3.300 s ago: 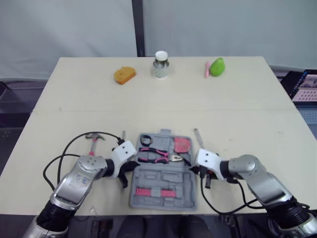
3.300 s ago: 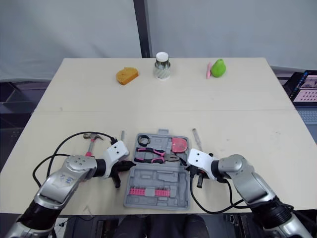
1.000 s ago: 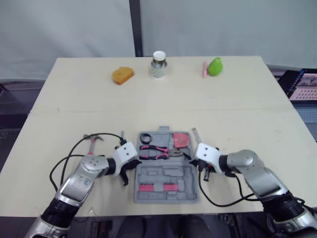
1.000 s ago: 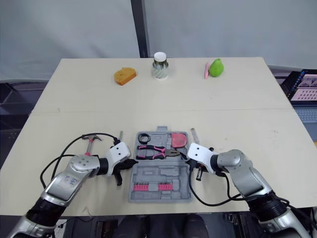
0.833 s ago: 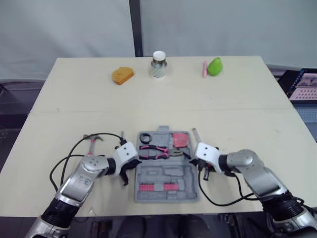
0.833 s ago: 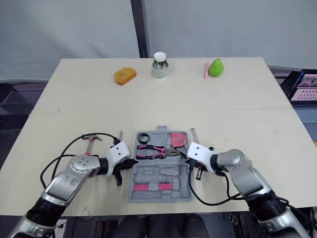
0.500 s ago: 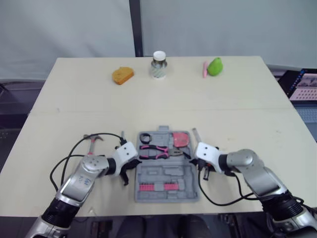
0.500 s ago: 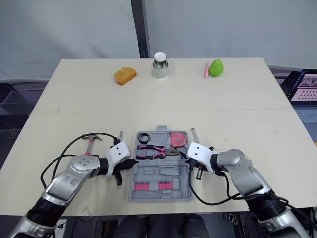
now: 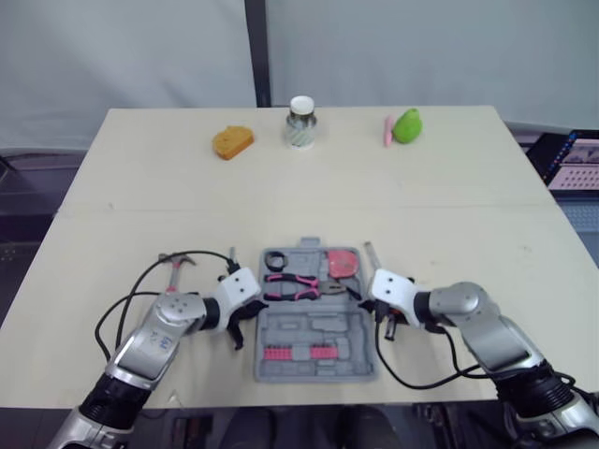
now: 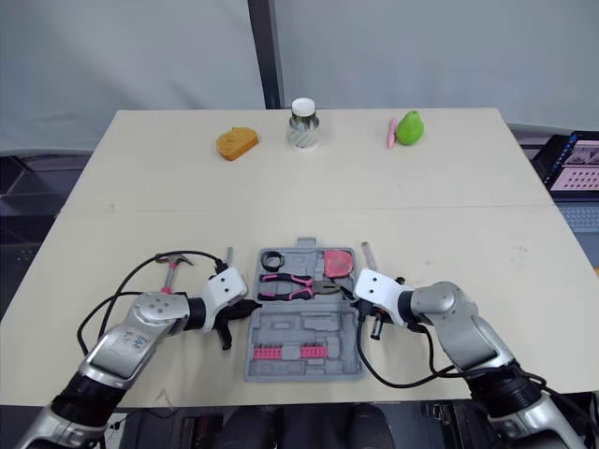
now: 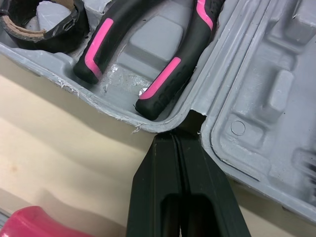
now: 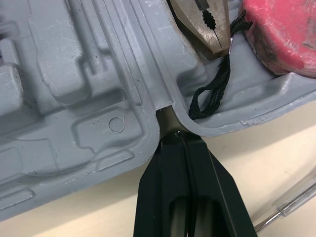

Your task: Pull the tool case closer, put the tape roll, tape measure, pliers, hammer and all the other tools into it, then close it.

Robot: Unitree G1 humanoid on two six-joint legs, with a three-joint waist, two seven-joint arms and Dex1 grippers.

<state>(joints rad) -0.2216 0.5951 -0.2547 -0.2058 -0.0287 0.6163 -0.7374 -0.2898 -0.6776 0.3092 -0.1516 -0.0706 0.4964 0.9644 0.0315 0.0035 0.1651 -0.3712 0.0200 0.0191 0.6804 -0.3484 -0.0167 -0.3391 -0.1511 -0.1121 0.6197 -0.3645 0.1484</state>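
Head camera: a grey moulded-plastic tool case (image 9: 314,325) is lying open and flat at the near edge of the beige bench (image 9: 440,215), between the two arms. Its far half is holding a black tape roll (image 9: 275,261), pink-and-black pliers (image 9: 298,285) and a red tape measure (image 9: 343,266); a row of red bits (image 9: 298,354) is sitting in the near half. A pink-handled hammer (image 9: 174,274) is lying on the bench to the left of the case, and a slim metal screwdriver (image 9: 371,255) just off its far right corner. The left end effector (image 9: 253,309) is meeting the case's left edge at the hinge line, and the right end effector (image 9: 363,297) the right edge.

Left wrist camera: the left fingers are pressing together, with the tip sitting in the hinge notch beside the pliers' handles.

Right wrist camera: the right fingers are likewise pressing together at the opposite notch, and a black cord loop (image 12: 212,89) is trailing from the tape measure past the pliers' nose.
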